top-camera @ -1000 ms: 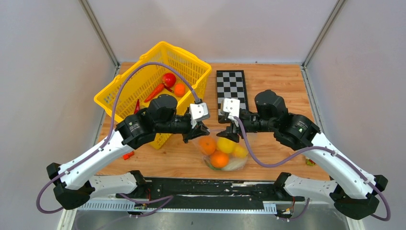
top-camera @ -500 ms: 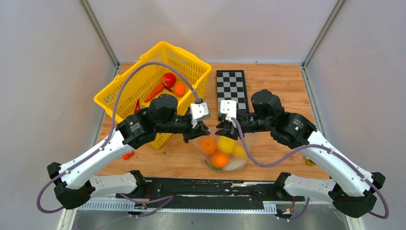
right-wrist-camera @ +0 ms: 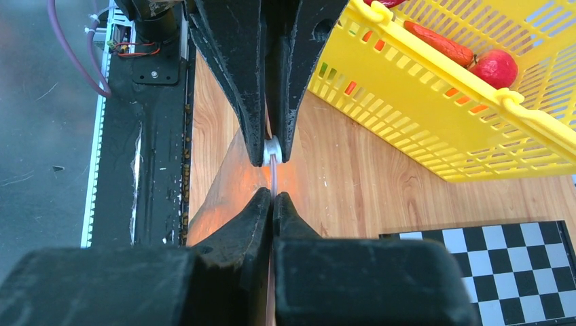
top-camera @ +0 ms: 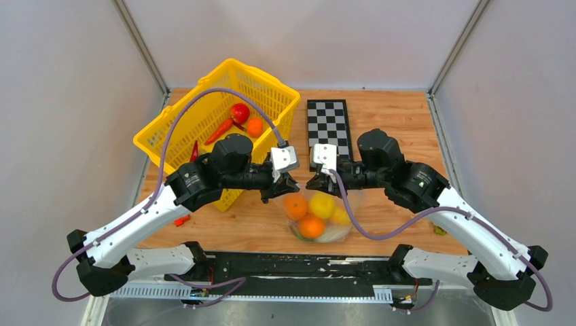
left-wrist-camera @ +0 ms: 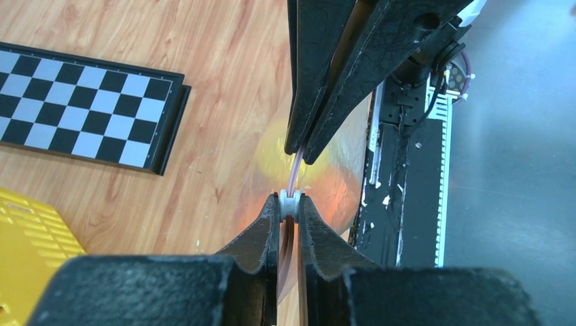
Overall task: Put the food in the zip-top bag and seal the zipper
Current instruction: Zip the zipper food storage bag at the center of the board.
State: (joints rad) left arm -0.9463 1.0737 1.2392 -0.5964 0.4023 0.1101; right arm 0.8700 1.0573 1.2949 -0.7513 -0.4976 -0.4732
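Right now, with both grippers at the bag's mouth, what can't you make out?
- Zipper: top view, the left gripper and right gripper cover it; wrist views show only the stretch between them, so sealed or not is unclear.
- Pale food low in the bag: top view, blurred by crinkled plastic.
- Small item at the table's right edge: too small, partly behind the right arm.

The table (top-camera: pixel 401 122) is light wood with smooth grain. The basket (top-camera: pixel 182 102) is glossy yellow plastic. The zip-top bag (top-camera: pixel 353 198) is clear thin film, and the left gripper (left-wrist-camera: pixel 290 205) looks like matt, grainy black plastic.
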